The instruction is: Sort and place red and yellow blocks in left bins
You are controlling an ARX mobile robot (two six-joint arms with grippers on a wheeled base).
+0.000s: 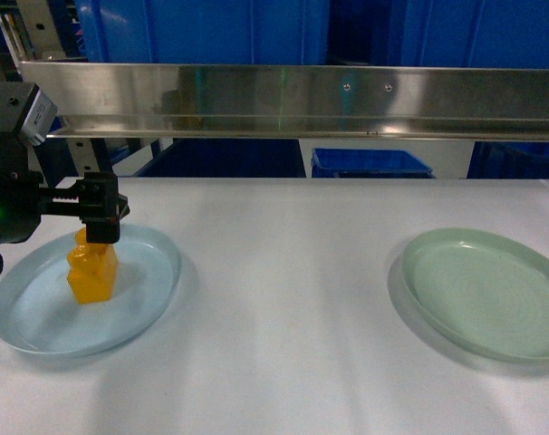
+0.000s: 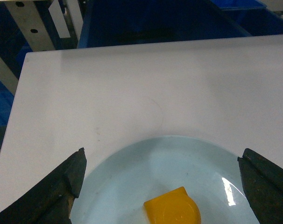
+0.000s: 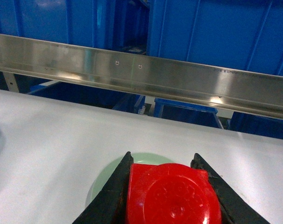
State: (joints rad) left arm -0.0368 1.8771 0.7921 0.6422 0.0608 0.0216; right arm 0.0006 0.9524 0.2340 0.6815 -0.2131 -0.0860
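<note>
Left tool over the yellow block, right tool clamped on the red block.

The left tool [image 2: 162, 179] hung spread wide above the yellow block [image 1: 91, 266], its fingers [image 2: 62, 184] well clear on either side; the block stood on the pale blue plate [image 1: 152, 272] at the table's [image 1: 284, 272] left. The right tool [image 3: 172, 186] gripped the red block [image 3: 172, 196] between its fingers, above the green plate [image 1: 483, 290]. Blue bins [image 1: 370, 161] stood beyond the table, behind a steel rail [image 1: 293, 95].

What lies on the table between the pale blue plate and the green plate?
Nothing: in the head view, only bare white table separates the pale blue plate from the green plate.
</note>
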